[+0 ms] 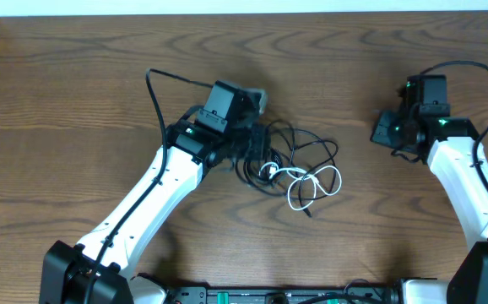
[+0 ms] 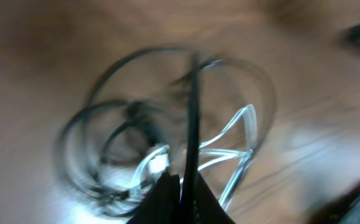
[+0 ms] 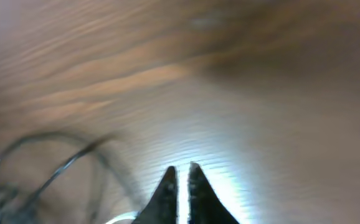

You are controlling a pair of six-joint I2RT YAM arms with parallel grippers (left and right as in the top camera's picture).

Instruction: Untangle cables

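Closest to me is my left claw [image 2: 181, 182], its two dark tips pressed together at the bottom of the left wrist view. They are clamped on the black cable [image 2: 192, 112]: one strand rises straight up from between the tips and meets the loops further out. The view is blurred, so I cannot tell exactly where along the cable the pinch sits. Just beyond the tips the black cable coils into several overlapping rings on the left. The white cable [image 2: 241, 127] bends in a narrow loop to the right of the strand and reaches in close beside my tips.

From overhead, the whole tangle lies on the wooden table [image 1: 75, 76] just to the right of my left claw. The white loops sit at its lower right edge, with thin black loops fanning out above them, and the two cables overlap.

My right claw [image 3: 181, 173] is well apart from the tangle, toward the right side of the table. Its tips stand almost together, with only a thin bright slit between them and nothing in it. Past them, low on the left of the right wrist view, blurred dark loops lie on the wood.
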